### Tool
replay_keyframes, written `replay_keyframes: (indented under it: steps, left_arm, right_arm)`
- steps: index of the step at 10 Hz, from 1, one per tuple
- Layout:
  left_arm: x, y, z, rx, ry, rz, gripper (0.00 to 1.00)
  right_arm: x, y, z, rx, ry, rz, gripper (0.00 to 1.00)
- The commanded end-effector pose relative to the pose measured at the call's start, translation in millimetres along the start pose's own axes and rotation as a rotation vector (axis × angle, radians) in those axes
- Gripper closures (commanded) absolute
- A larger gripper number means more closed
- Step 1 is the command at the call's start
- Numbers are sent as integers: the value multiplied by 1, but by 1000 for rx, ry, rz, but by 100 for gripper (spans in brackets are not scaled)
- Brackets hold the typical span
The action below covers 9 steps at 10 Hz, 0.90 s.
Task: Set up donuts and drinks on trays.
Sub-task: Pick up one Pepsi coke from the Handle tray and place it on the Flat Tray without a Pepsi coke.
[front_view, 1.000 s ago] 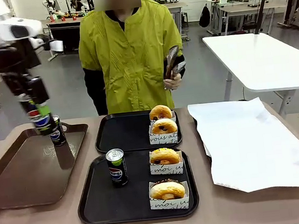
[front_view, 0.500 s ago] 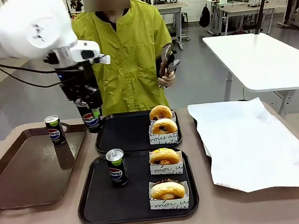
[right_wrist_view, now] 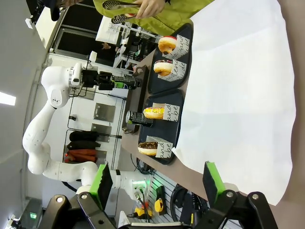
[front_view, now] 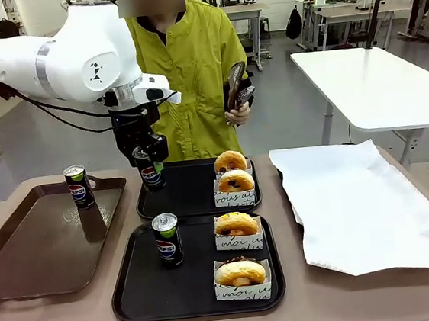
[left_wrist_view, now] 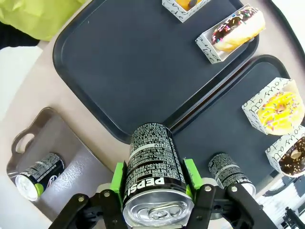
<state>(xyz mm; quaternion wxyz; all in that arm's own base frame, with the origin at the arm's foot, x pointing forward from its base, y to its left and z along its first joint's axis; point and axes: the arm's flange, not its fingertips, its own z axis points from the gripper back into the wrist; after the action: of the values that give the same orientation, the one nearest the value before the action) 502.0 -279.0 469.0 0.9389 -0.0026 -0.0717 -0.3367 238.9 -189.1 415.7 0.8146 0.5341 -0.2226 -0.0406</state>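
Note:
My left gripper [front_view: 151, 169] is shut on a black Pepsi can [front_view: 152, 176], holding it upright just above the left part of the far black tray [front_view: 188, 198]. In the left wrist view the held can [left_wrist_view: 151, 164] sits between the green pads [left_wrist_view: 117, 179], with that tray [left_wrist_view: 128, 62] below. Two donuts [front_view: 232, 171] stand at the far tray's right side. The near black tray [front_view: 144, 290] carries a can [front_view: 167, 240] and two donuts [front_view: 237, 246]. My right gripper [right_wrist_view: 157, 188] is open, hanging off the table's side by the white paper [right_wrist_view: 233, 90].
A glossy brown tray [front_view: 39, 248] at the left holds another can [front_view: 77, 186]. The white paper sheet [front_view: 364, 198] covers the right of the table. The person stands behind the far tray holding tongs [front_view: 239, 89] upright in one hand.
My left arm has carried the can rightward from above the brown tray to above the far black tray's left part. The cans and donuts on the trays have not moved.

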Motion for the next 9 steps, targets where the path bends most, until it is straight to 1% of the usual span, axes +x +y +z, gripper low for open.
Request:
replay_keyframes:
  steps: [1, 4, 5, 6, 7, 8, 9]
  left_arm:
    - [-5, 0, 4, 7, -10, 3, 41]
    - [-1, 0, -1, 0, 2, 1, 41]
    - [15, 9, -15, -19, 14, 48, 41]
    - [36, 17, -27, -10, 27, 68, 41]
    - [48, 24, -38, -30, 59, 104, 41]
    - [51, 30, -48, -43, 65, 153, 41]
    - [57, 33, -58, -25, 67, 157, 41]
  right_arm:
    - [0, 0, 0, 12, -3, 7, 0]
    - [0, 0, 0, 12, -3, 7, 0]
    - [0, 0, 0, 12, -3, 7, 0]
    - [0, 0, 0, 12, -3, 7, 0]
    - [0, 0, 0, 12, -3, 7, 0]
    - [0, 0, 0, 12, -3, 7, 0]
    - [0, 0, 0, 12, -3, 7, 0]
